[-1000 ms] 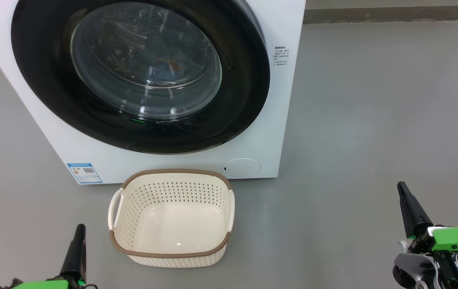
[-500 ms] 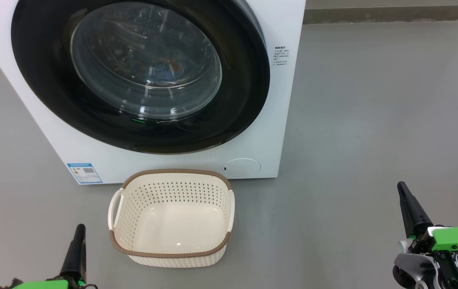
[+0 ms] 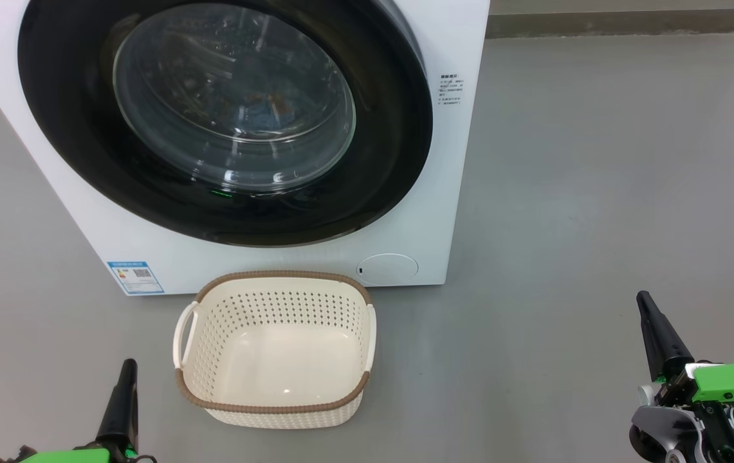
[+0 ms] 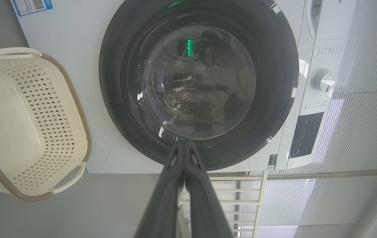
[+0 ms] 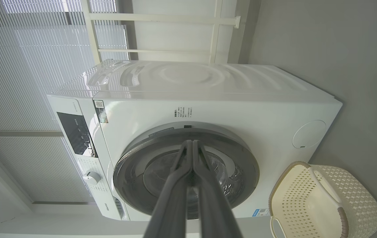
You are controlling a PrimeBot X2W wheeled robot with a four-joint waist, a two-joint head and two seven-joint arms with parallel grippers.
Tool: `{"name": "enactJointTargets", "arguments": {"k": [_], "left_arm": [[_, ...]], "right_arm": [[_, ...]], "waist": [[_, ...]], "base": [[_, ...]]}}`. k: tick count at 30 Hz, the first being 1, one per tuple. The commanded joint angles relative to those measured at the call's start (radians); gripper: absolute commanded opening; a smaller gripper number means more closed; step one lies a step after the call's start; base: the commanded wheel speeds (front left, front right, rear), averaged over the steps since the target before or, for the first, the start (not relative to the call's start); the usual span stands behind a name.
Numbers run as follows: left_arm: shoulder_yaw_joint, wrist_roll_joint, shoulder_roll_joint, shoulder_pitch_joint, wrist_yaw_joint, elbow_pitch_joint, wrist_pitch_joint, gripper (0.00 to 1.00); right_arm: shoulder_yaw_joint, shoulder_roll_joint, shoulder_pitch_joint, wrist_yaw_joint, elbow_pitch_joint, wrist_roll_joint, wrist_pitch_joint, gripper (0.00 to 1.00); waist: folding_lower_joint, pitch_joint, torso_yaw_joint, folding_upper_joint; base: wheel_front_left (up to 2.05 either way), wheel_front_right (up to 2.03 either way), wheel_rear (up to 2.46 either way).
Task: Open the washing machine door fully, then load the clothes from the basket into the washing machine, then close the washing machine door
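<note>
Presently, the big white boxy front-loading washing machine stands on the grey floor. Its large round glossy black door sits flush against the front panel, in the closed position. Through the door's bulging clear glass window, a small patch of light blue fabric with orange-brown print, the clothes, is visible inside the drum. Detail of the garments cannot be made out behind the reflections.

The small cream-white perforated plastic basket, with brown woven-look rim and two side handles, rests upright on the floor just in front of the machine, below the door. Its smooth inner bottom is fully exposed. A small blue label marks the lower front of the machine on the left, and a round white service flap sits on the lower right.

The left gripper hangs low at the lower left, near the basket's left handle and apart from it. Its two dark fingers are pressed together, holding nothing, as the left wrist view confirms. The right gripper hangs at the lower right, well apart from the basket and the machine. Its fingers likewise meet at the tip, with nothing between them.
</note>
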State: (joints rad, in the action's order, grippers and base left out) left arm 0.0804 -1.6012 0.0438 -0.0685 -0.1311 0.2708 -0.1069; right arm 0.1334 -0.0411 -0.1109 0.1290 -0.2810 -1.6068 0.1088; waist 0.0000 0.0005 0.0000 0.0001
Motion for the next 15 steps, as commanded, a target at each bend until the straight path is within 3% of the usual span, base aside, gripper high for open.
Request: {"name": "enactJointTargets", "arguments": {"k": [1, 15], "left_arm": [[0.034, -0.007, 0.008, -0.047, 0.000, -0.019, -0.006, 0.00], [0.034, -0.007, 0.007, -0.047, 0.000, -0.019, -0.006, 0.00]], "right_arm": [[-0.018, -0.009, -0.004, 0.002, 0.030, -0.001, 0.005, 0.00], [-0.018, -0.009, -0.004, 0.002, 0.030, -0.001, 0.005, 0.00]], "waist": [[0.0000, 0.000, 0.000, -0.0001], [0.0000, 0.000, 0.000, -0.0001]], "base": [[0.00, 0.00, 0.00], [0.00, 0.00, 0.00]]}}
